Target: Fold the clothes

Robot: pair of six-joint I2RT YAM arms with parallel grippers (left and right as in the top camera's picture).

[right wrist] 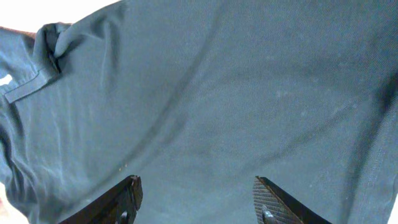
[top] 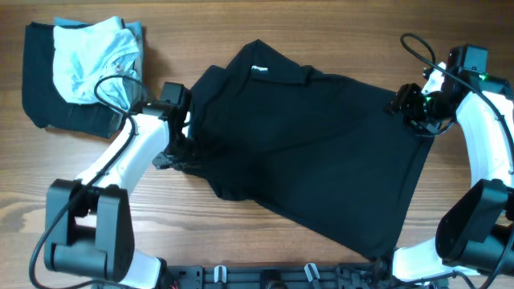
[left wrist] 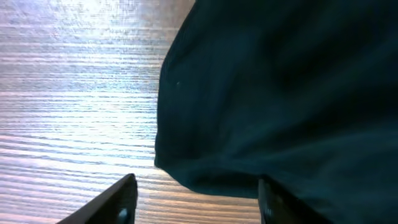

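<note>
A black shirt point(top: 309, 148) lies spread across the middle of the wooden table, its collar with a white label at the top. My left gripper point(top: 178, 150) is open at the shirt's left edge, over a bunched sleeve; in the left wrist view the fingers point(left wrist: 196, 199) straddle the dark fabric edge point(left wrist: 280, 93) and bare wood. My right gripper point(top: 404, 103) is open above the shirt's upper right corner; in the right wrist view the fingers point(right wrist: 196, 196) hover over flat fabric point(right wrist: 217, 93).
A pile of folded clothes sits at the top left: a black garment point(top: 44, 88) with a light blue one point(top: 92, 56) on top. Bare wood point(top: 241, 241) lies in front of the shirt.
</note>
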